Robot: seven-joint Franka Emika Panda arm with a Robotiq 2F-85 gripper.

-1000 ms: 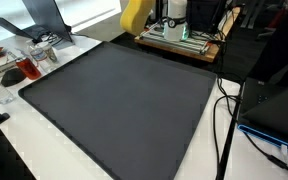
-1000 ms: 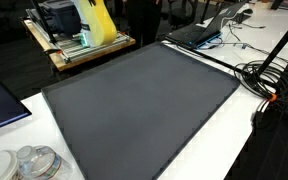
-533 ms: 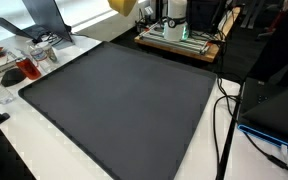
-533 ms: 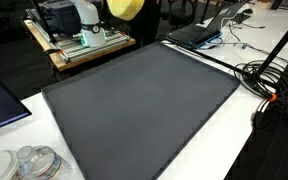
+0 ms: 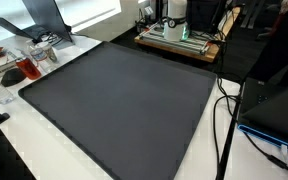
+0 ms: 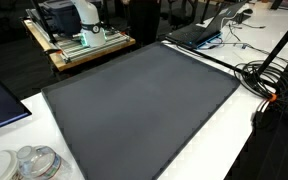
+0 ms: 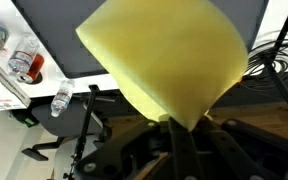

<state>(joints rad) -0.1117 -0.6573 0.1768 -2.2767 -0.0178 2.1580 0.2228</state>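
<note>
Pinching the yellow cloth [image 7: 164, 60], the end effector [image 7: 174, 128] clamps its nearest corner.

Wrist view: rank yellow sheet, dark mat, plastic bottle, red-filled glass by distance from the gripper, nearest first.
1. yellow sheet, pinched in the gripper.
2. dark mat, behind the sheet, upper frame.
3. plastic bottle, left of the mat.
4. red-filled glass, farther up-left.
</note>
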